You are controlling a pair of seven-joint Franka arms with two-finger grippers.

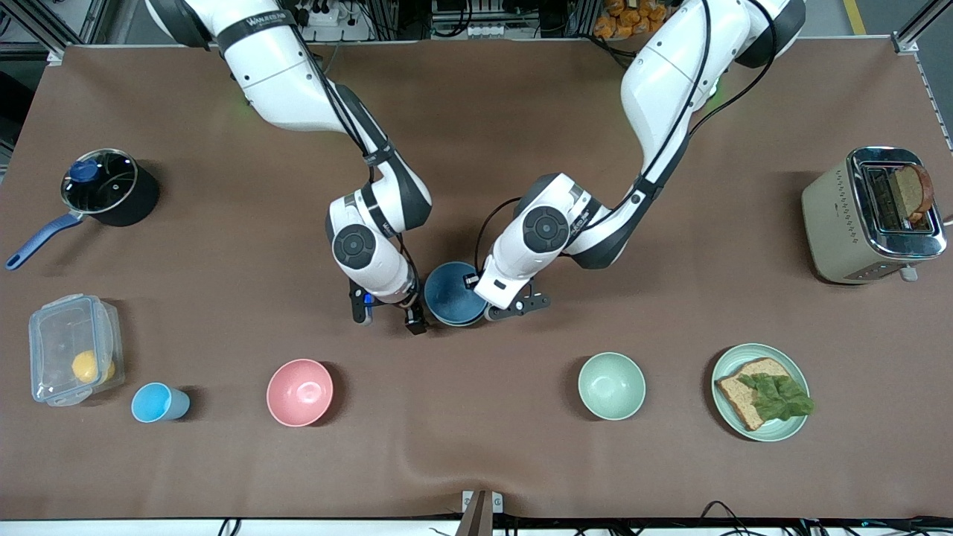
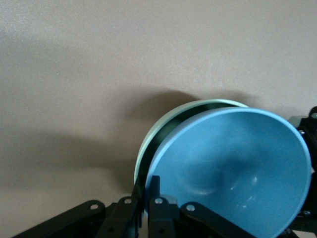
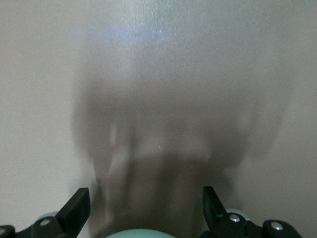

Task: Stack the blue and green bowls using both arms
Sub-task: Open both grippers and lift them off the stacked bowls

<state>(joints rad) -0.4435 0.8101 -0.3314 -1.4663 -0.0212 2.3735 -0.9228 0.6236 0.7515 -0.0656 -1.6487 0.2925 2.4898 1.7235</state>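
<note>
The blue bowl (image 1: 453, 292) sits mid-table between the two grippers. In the left wrist view the blue bowl (image 2: 233, 168) rests tilted inside the green bowl (image 2: 148, 148), and only the green rim shows around it. My left gripper (image 2: 148, 187) is shut on the blue bowl's rim, one finger inside the bowl and one outside. It reaches the bowl at the edge toward the left arm's end (image 1: 482, 299). My right gripper (image 1: 389, 313) hangs open beside the bowls toward the right arm's end. Nothing is between its fingers (image 3: 74, 208), and a sliver of the green bowl (image 3: 139, 234) shows below them.
Nearer the camera stand a paler green bowl (image 1: 611, 385), a pink bowl (image 1: 299, 392), a light-blue cup (image 1: 158, 403), a plate with bread and lettuce (image 1: 761, 391) and a clear lidded box (image 1: 73, 348). A pot (image 1: 104, 186) and a toaster (image 1: 871, 214) stand at the table's ends.
</note>
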